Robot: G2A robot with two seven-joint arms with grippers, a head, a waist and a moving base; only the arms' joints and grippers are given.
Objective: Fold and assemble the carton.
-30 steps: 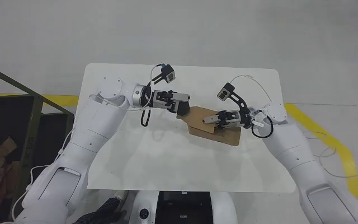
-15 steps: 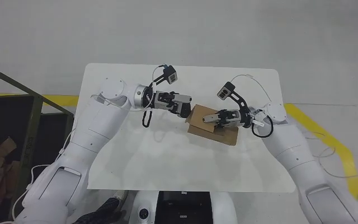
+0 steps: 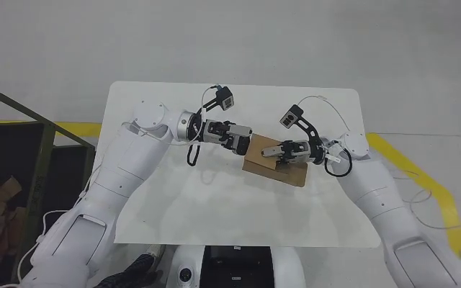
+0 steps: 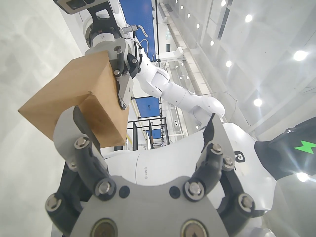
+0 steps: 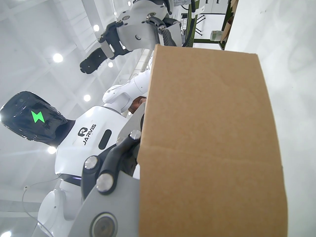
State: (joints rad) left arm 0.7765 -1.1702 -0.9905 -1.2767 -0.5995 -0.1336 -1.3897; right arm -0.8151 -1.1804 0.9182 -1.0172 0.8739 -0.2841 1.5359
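Carton: one brown cardboard carton, partly raised into a box shape, is over the right-centre part of the white rectangular table, between the two grippers. Whether its lower edge rests on the table surface cannot be told.

Right gripper: placed on the upper side of the carton, jaws clamped on a cardboard panel. In the left wrist view one of its metal fingers lies flat against the outer face of that panel, close to a corner fold. In the right wrist view a broad flat panel of the carton stands directly before the camera, and a metal finger sits at the panel's edge.

Left gripper: stationed at the carton end that faces the middle of the table. Jaws are spread wide and hold nothing. In the left wrist view one dark finger lies just beside the folded corner of the carton; contact between them cannot be confirmed. The opposite finger is well apart from the cardboard. The right wrist view shows this gripper beyond the far edge of the carton, fingers parted.

Surroundings: a yellow floor stripe runs beside the left end of the table. Loose brown cardboard pieces lie on the floor well apart from the table, on the same side.
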